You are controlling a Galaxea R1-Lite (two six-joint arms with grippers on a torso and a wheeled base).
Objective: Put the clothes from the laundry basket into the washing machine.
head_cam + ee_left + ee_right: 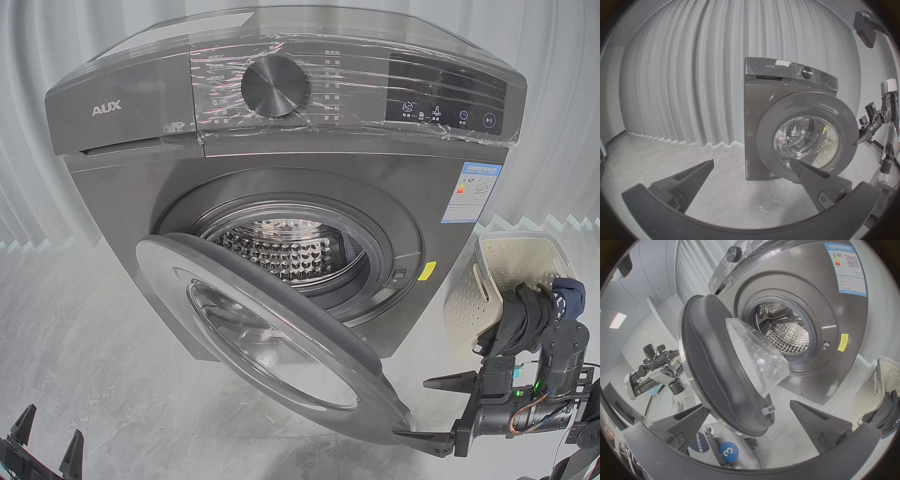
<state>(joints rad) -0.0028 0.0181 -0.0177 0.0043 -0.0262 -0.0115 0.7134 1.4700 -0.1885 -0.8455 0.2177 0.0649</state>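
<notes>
- One washing machine [281,162] stands on the pale stone floor [69,350] in front of a white pleated curtain [562,94]. It is grey and loads from the front.
- Its one round door [206,262] is swung wide open on the robot's left side, so the glass bowl faces out and the drum [281,253] shows bare steel.
- The control strip carries one dial [274,86] and one dark touch panel [447,94], both under wrinkled plastic film [350,69].
- The front has two stickers: a blue-and-white label [471,192] and a small yellow sticker [427,270].
- One cream, perforated laundry basket [519,262] sits on the floor just to the right of the machine.
- The clothes [522,322] are in the basket, bunched and hanging over its near rim.
- I count two pieces, a dark grey garment [531,312] and a navy garment [572,294]. The right arm hides part of the pile, so there may be more.
- The right gripper [411,407] is low at the free edge of the door with its two fingers spread wide, holding nothing.
- The lower finger [425,439] lies right against the door's rim. I cannot tell whether it actually touches.
- The left gripper [53,425] is low and well off to the left of the door, with its two fingers apart and nothing between them.
</notes>
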